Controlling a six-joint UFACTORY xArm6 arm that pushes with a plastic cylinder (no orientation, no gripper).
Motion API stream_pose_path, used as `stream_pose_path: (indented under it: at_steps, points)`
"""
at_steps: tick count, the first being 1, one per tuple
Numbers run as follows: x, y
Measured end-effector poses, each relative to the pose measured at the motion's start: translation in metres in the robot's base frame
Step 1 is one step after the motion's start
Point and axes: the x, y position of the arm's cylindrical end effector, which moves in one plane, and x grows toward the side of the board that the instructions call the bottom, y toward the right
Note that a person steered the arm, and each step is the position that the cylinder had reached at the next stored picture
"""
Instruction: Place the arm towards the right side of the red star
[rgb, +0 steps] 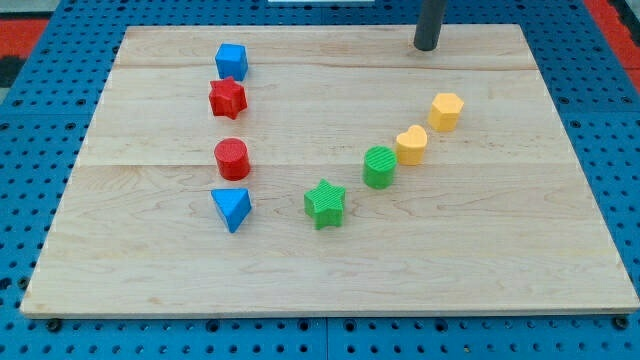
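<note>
**Tip far from the red star, approach not yet made**

Camera view: the wooden desk (330, 270) carries eight small blocks. Down the view's left runs a column: a blue cube (231, 60) at the top, the red star (227, 97) just below it and nearly touching, then a red cylinder (231, 158), then a blue triangle (232, 208). A second line climbs toward the view's right: a green star (325, 203), a green cylinder-like block (379, 166), a yellow heart (411, 145) and a yellow block (446, 110) whose shape looks roughly hexagonal.

My tip (427, 46) stands near the view's top edge of the desk, right of centre, well apart from every block and touching none. The end effector is a plain rod with nothing to open or close, and it holds nothing.

As for progress, I judge the task barely begun. The tip is on the correct side of the red star but much too distant. What remains is a move toward the view's left and slightly down, stopping just beside the star's right without nudging it or the blue cube.
</note>
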Motion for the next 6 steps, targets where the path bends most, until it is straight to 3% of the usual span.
stream_pose_path:
  at_steps: [4,6]
  points:
    - [-0.006,-0.001]
    - [0.001,-0.040]
